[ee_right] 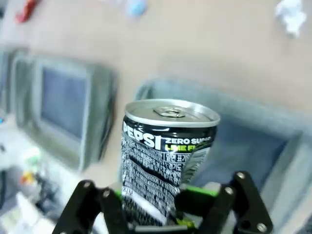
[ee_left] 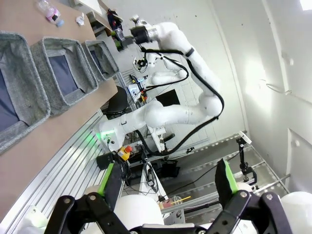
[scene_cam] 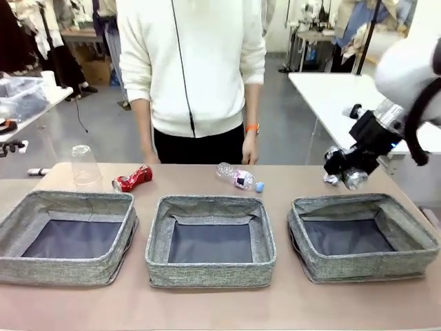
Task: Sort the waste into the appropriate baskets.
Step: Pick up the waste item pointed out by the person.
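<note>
Right wrist view: right fingers (ee_right: 192, 197) clamped on the dark can (ee_right: 168, 146), upright between them, dented, silver-topped, "PEPSI ZERO SUGAR" legible. Front view: can's silver end below the fingers, above the far rim of the right basket (scene_cam: 365, 265). Left wrist view: left fingers (ee_left: 225, 178) spread apart, empty.

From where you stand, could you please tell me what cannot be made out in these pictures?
Front view: the right gripper hides most of the dark can; print unreadable.
Right wrist view: the can's base is hidden by the fingers; the bottle is a blurred smear cut by the top edge.
Left wrist view: the nearest basket is cut by the left edge.
</note>
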You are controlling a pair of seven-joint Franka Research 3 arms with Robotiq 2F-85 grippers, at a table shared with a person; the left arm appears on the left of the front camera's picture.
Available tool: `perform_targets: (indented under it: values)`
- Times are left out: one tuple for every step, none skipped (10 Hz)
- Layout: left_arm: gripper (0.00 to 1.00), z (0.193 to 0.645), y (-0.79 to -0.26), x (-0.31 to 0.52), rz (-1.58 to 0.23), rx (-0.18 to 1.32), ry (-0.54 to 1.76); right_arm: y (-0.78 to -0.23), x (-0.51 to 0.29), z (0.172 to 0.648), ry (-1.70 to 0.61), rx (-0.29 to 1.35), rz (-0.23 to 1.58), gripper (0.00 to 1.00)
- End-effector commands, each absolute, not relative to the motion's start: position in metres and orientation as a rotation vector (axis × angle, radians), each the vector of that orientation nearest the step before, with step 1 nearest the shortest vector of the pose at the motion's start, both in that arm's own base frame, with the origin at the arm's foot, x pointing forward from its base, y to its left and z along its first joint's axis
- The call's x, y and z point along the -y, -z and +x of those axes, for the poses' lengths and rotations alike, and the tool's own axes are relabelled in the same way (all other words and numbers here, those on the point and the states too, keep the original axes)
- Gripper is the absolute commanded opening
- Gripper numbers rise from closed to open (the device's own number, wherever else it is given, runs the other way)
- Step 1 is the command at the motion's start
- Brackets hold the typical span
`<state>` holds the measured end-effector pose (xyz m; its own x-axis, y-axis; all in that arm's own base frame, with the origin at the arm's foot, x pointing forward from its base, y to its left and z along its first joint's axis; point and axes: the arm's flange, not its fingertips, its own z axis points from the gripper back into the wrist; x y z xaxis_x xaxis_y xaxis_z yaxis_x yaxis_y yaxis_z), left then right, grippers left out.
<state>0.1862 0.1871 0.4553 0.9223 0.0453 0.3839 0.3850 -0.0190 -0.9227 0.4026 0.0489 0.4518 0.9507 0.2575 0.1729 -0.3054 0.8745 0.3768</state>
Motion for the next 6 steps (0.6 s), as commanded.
perform_targets:
  values:
    - [1.0, 0.187, -0.457, -0.188, -1.589, 0.362, 0.288, -0.464, -0.065, 0.336, -0.38, 0.088, 0.347, 0.0]
    - [1.0, 0.187, -0.457, -0.188, -1.589, 0.362, 0.288, -0.463, -0.079, 0.312, -0.403, 0.079, 0.28, 0.0]
    - [1.0, 0.187, -0.457, -0.188, -1.589, 0.362, 0.288, -0.46, -0.056, 0.361, -0.348, 0.087, 0.406, 0.0]
    - [1.0, 0.187, -0.457, -0.188, -1.589, 0.362, 0.288, -0.46, -0.056, 0.361, -0.348, 0.087, 0.406, 0.0]
    - [1.0, 0.187, -0.457, -0.188, -1.589, 0.362, 0.288, -0.46, -0.056, 0.361, -0.348, 0.087, 0.406, 0.0]
    - [1.0, 0.187, -0.457, -0.188, -1.589, 0.362, 0.288, -0.463, -0.062, 0.33, -0.378, 0.078, 0.378, 0.0]
